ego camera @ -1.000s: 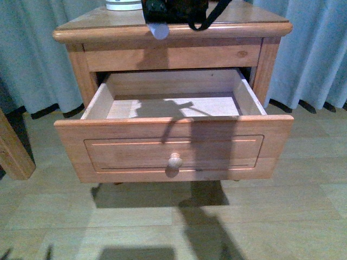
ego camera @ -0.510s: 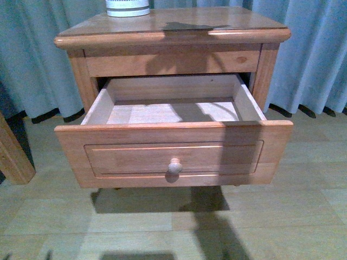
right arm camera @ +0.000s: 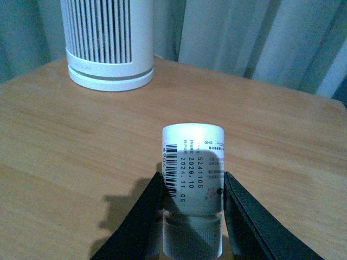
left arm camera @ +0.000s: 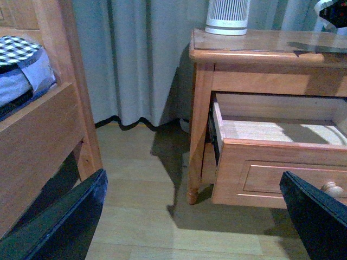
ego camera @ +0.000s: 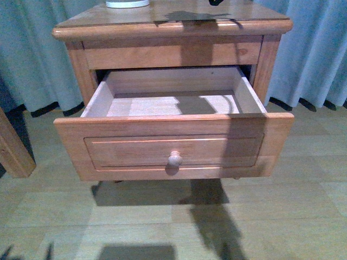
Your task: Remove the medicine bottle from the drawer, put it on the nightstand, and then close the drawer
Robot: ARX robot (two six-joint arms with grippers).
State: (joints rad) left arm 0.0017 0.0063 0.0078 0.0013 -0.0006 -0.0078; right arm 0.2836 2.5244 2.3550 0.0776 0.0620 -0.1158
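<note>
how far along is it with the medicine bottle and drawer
Done: the medicine bottle is out of the drawer, which looks empty. In hand: the right gripper clamps it over the nightstand top. Remaining: set it down, release, shut the open drawer.

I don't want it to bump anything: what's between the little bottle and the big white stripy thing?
In the right wrist view, only bare nightstand top lies between the bottle in the right gripper and the white ribbed appliance.
</note>
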